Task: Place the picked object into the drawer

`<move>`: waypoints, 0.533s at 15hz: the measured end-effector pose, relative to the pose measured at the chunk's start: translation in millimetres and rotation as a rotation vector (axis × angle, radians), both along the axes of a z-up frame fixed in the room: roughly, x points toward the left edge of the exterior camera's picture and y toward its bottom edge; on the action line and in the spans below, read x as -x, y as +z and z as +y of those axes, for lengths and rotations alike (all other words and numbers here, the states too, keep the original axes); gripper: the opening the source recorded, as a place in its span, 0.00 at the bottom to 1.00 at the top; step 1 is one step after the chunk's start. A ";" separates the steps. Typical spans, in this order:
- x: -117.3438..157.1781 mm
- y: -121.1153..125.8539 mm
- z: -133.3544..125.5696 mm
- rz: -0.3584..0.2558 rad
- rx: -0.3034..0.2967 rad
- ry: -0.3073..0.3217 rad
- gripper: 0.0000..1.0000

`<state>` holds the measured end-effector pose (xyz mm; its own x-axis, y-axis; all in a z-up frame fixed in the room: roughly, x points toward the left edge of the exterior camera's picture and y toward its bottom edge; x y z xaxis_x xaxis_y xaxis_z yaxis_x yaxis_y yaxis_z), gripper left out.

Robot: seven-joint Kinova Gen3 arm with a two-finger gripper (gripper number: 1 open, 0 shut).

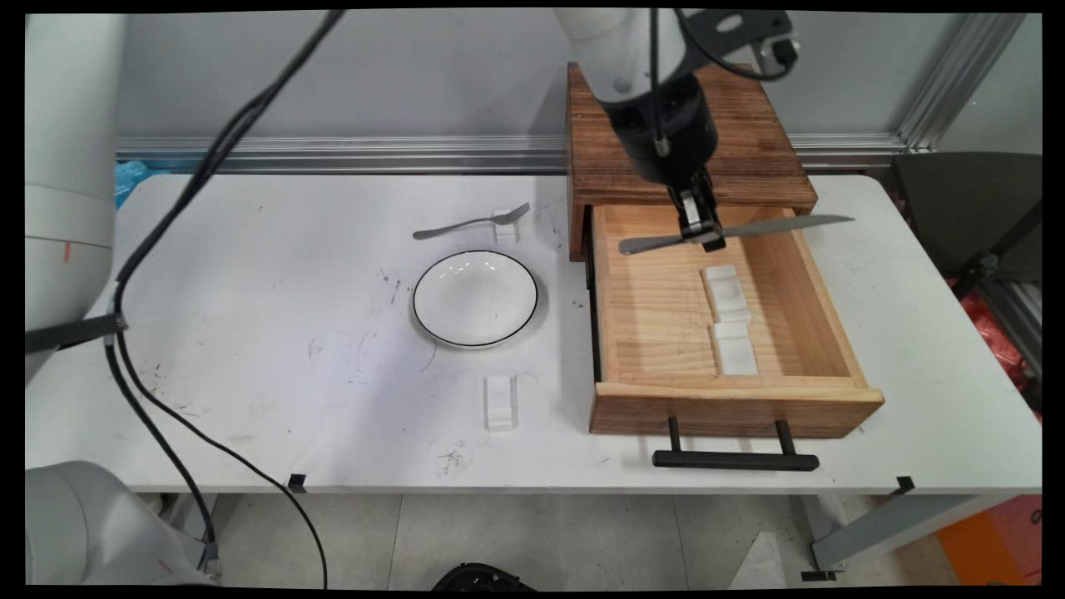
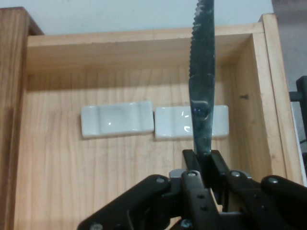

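Note:
My gripper (image 1: 704, 235) is shut on a steel knife (image 1: 736, 232), held level across the open wooden drawer (image 1: 803, 304), blade pointing right past the drawer's right wall. Seen from the hand, the gripper (image 2: 204, 160) pinches the knife (image 2: 201, 76) near mid-length, its serrated blade running up the picture. Two white rests (image 1: 730, 318) lie end to end on the drawer floor below the knife; in the hand view one white rest (image 2: 116, 120) sits left and the other (image 2: 177, 122) partly behind the blade.
A dark wooden cabinet (image 1: 749, 141) holds the drawer, whose black handle (image 1: 735, 458) stops short of the table's near edge. A white plate with a black rim (image 1: 475, 298) sits mid-table. A fork (image 1: 474, 222) leans on a small white rest behind it. Another white rest (image 1: 501, 403) lies in front.

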<state>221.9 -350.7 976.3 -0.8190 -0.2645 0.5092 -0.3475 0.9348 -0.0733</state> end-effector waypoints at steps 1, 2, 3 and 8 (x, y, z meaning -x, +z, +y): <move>5.0 -3.2 -2.1 -0.005 0.001 -0.003 0.00; 8.3 -5.8 -3.3 -0.009 0.000 -0.004 0.00; 12.4 -9.9 -5.0 -0.015 -0.002 -0.003 0.00; 24.6 -29.4 -8.4 -0.037 -0.014 0.005 0.00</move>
